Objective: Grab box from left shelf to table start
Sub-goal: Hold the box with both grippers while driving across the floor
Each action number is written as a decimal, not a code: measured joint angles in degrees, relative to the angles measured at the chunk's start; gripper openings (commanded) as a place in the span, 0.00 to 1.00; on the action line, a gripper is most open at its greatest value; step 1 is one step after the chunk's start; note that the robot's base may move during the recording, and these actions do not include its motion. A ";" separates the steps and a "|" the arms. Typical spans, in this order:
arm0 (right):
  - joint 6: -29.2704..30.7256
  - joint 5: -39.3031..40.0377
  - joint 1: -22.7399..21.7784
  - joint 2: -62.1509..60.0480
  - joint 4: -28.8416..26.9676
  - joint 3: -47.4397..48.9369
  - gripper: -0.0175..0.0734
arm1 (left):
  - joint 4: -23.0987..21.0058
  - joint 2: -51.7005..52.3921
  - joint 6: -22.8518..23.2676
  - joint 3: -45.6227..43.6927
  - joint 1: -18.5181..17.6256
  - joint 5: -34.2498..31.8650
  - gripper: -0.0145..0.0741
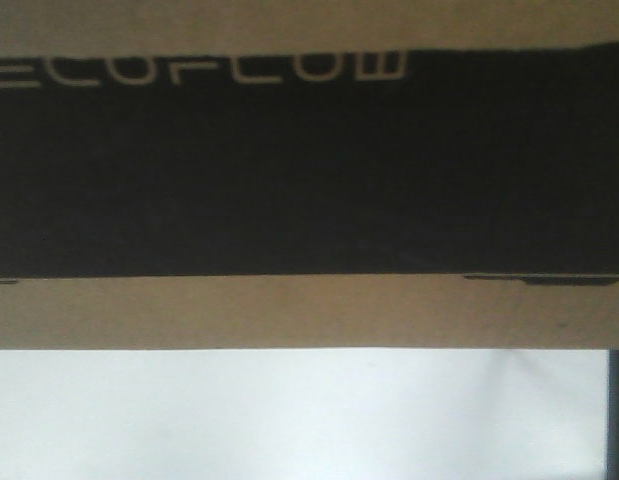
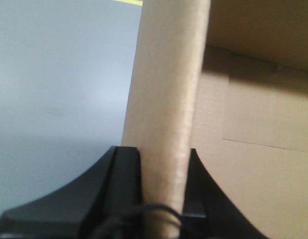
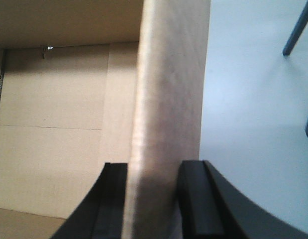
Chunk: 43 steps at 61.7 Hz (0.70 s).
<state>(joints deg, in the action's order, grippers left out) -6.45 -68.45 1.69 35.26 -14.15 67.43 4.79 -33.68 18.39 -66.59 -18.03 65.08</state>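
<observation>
The box (image 1: pixel 309 312) fills the front view at very close range: brown cardboard with a black panel (image 1: pixel 309 170) and pale "ECOFLOW" letters cut off at the top. Below it lies the white floor (image 1: pixel 289 420). In the left wrist view my left gripper (image 2: pixel 161 152) is shut on an upright cardboard wall of the box (image 2: pixel 168 74), one black finger on each side. The box's inside shows to the right. My right gripper (image 3: pixel 154 164) is clamped the same way on the opposite wall (image 3: pixel 168 74). The left shelf is out of view.
A dark upright post (image 1: pixel 617 410) stands at the front view's right edge. A pale grey surface (image 2: pixel 59 89) with a yellow stripe (image 2: pixel 129 2) lies outside the left wall. Dark blue legs (image 3: pixel 295 30) stand on the pale surface beyond the right wall.
</observation>
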 measured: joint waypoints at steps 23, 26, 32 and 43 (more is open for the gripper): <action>0.00 -0.14 0.00 0.00 0.00 0.00 0.22 | -0.06 0.12 0.00 0.00 0.00 0.42 0.07; 0.00 -0.14 0.00 0.00 0.00 0.00 0.22 | -0.06 0.12 0.00 0.00 0.00 0.42 0.07; 0.00 -0.14 0.00 0.00 0.00 0.00 0.22 | -0.06 0.12 0.00 0.00 0.00 0.42 0.07; 0.00 -0.14 0.00 0.00 0.00 0.00 0.22 | -0.06 0.12 0.00 0.00 0.00 0.42 0.07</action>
<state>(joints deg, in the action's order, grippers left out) -6.45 -68.59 1.69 35.26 -14.15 67.43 4.73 -33.56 18.39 -66.59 -18.03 65.50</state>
